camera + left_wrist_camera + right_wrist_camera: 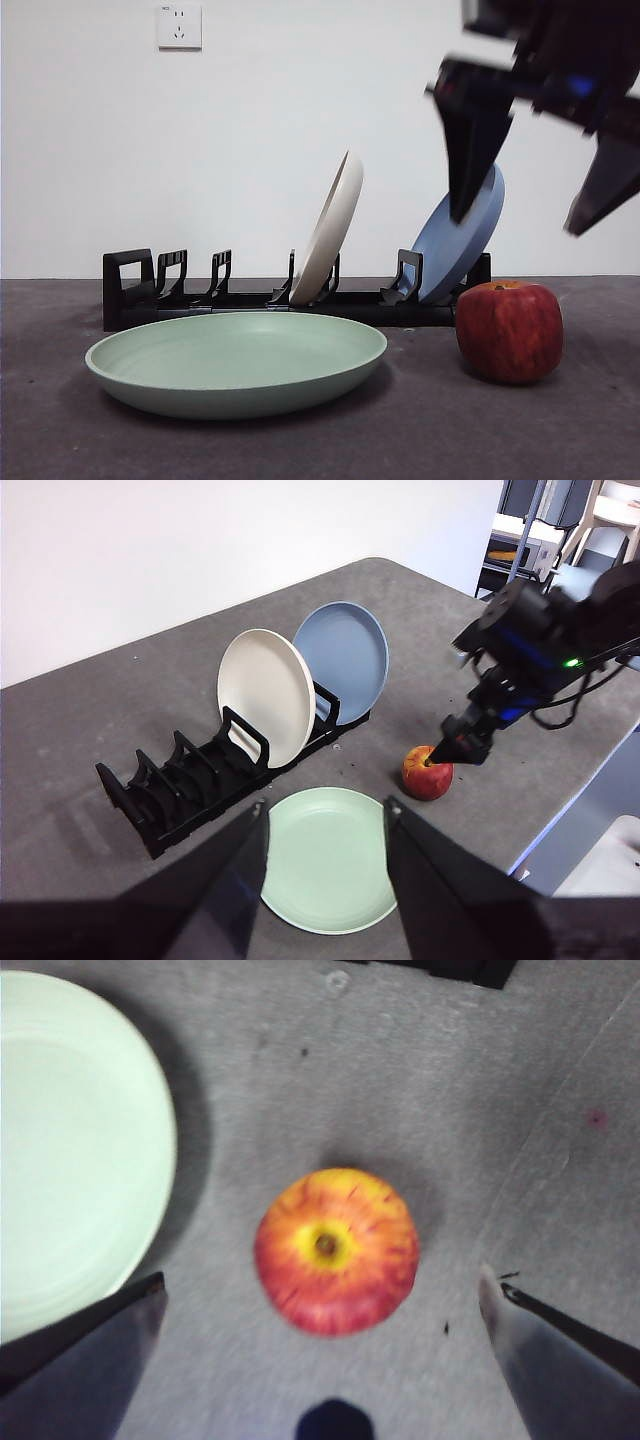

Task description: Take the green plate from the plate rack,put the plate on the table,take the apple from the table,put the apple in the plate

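The green plate lies flat on the table, in front of the plate rack. The apple stands upright on the table, right of the plate and apart from it. My right gripper hangs open directly above the apple, one jaw to each side, not touching it. The right wrist view shows the apple centred between the jaws of my right gripper, with the plate beside it. My left gripper is open and empty, high above the plate.
A cream-white plate and a blue plate lean in the rack's slots behind the apple. The rack's left slots stand vacant. The left wrist view shows the table's edge close beyond the apple.
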`<state>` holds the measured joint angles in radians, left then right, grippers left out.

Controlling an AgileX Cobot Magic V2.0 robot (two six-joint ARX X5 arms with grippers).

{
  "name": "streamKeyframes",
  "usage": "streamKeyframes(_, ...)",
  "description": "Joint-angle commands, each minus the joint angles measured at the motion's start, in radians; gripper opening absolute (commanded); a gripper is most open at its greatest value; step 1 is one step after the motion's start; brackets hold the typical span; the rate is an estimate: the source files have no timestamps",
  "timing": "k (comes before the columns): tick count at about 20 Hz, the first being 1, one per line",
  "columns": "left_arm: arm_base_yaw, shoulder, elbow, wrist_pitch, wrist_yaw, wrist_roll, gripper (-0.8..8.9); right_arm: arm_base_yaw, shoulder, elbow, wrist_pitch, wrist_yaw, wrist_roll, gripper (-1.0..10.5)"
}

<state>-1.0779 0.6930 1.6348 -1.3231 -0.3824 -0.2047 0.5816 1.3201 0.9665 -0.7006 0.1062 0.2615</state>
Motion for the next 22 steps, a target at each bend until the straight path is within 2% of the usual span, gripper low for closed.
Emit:
streamKeyframes(1, -0.001, -0.006, -0.004, 0.001, 0.0, -0.02, 1.93, 0.0, 0.054, -0.009, 0.033, 0.025, -0.009, 6.6)
streamKeyframes(5, -0.001, -0.006, -0.004, 0.001, 0.0, -0.027, 1.93, -0.001, 0.137, -0.009, 0.08, 0.034, -0.027, 6.6)
streamKeyframes(8, -0.001, -0.006, -0.004, 0.001, 0.0, -0.031, 1.93, -0.002, 0.207, -0.009, 0.091, 0.082, -0.031, 6.4)
streamKeyframes(12, -0.001, -0.006, -0.004, 0.001, 0.0, -0.031, 1.93, -0.007, 0.257, -0.009, 0.094, 0.08, -0.031, 4.4)
streamKeyframes(14, -0.001, -0.006, -0.004, 0.001, 0.0, -0.031, 1.93, -0.007, 0.259, -0.009, 0.093, 0.079, -0.037, 2.0)
streamKeyframes(15, -0.001, -0.006, -0.004, 0.001, 0.0, -0.031, 1.93, -0.007, 0.259, -0.009, 0.093, 0.077, -0.051, 0.5)
streamKeyframes(16, -0.001, -0.006, -0.004, 0.001, 0.0, -0.031, 1.93, -0.007, 0.259, -0.008, 0.092, 0.077, -0.064, -0.2)
streamKeyframes(19, -0.001, -0.006, -0.004, 0.001, -0.004, -0.031, 1.93, -0.007, 0.259, 0.019, 0.05, 0.077, -0.082, -0.1)
streamKeyframes(22, -0.001, -0.006, -0.004, 0.001, -0.004, -0.031, 1.93, -0.006, 0.259, 0.131, -0.079, 0.076, -0.103, -0.1)
